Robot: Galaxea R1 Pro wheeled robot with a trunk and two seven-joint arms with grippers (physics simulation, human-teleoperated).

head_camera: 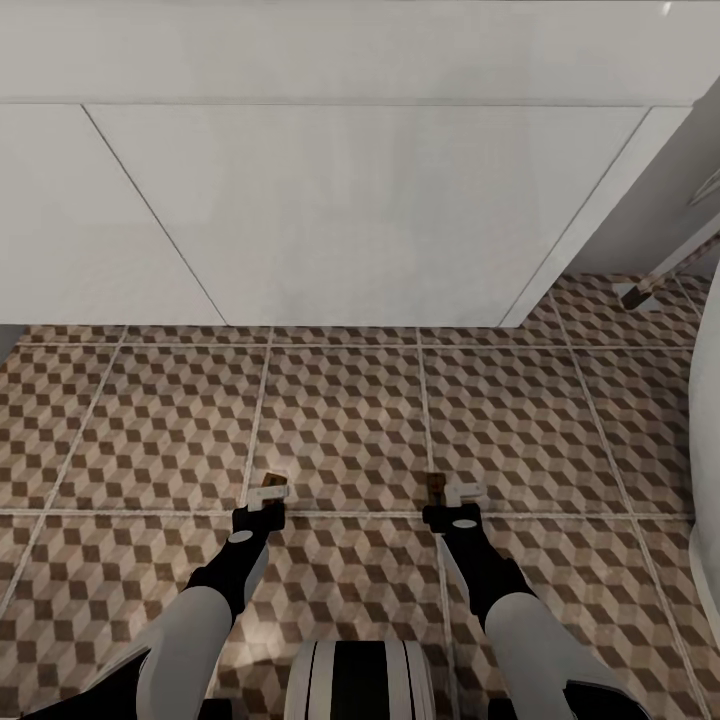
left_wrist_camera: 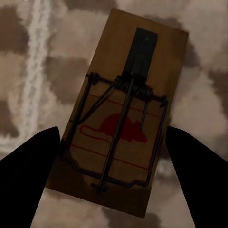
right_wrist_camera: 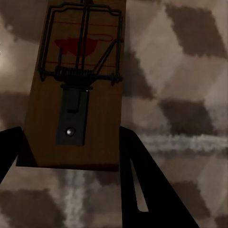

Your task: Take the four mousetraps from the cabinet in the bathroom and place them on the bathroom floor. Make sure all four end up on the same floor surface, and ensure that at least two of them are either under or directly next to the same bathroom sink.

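The mousetrap [left_wrist_camera: 124, 118] is a flat brown wood board with thin dark metal wire and a red painted mouse. The other mousetrap [right_wrist_camera: 76, 85] looks the same. The bathroom floor [head_camera: 350, 410] is smooth tile. The white vanity [head_camera: 350, 210] looks smooth and matt.

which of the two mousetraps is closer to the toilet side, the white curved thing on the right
The mousetrap at the right gripper; it sits right of the other mousetrap, which is at the left gripper.

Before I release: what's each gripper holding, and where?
Each holds a mousetrap across its long edges: left gripper near the red-mark end, right gripper at the plate end.
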